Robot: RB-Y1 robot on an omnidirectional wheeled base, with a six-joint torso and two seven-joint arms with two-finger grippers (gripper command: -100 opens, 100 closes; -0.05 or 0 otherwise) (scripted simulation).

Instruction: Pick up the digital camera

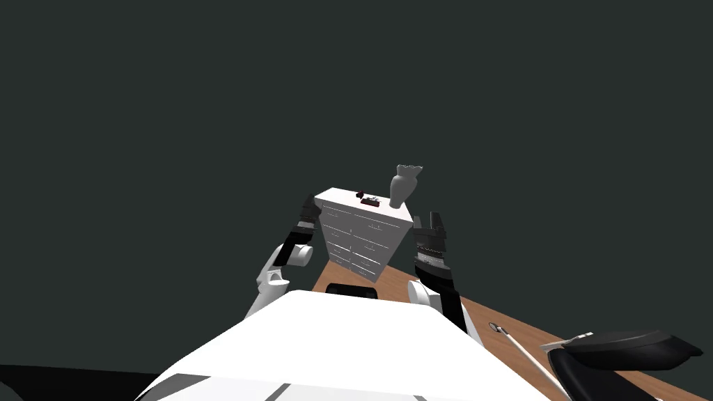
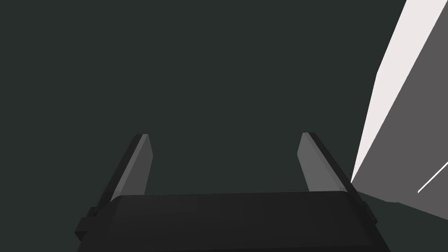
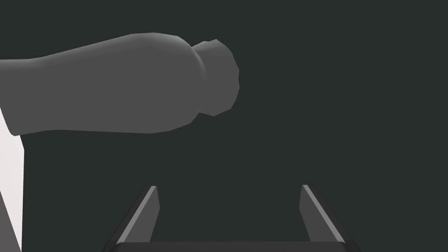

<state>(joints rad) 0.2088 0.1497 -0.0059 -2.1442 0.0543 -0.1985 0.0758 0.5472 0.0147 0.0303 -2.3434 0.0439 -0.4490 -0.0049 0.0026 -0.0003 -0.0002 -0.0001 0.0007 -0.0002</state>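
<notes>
Flanking the dresser: left hand, right hand, both released.
Small dark digital camera, I think, is sitting on top near the vase.

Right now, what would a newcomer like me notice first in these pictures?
A white dresser stands out against the dark surroundings, straight ahead. On its top sit a light grey vase at the right end and a small dark camera near it. The left gripper and right gripper hang open at either side of the dresser.
</notes>
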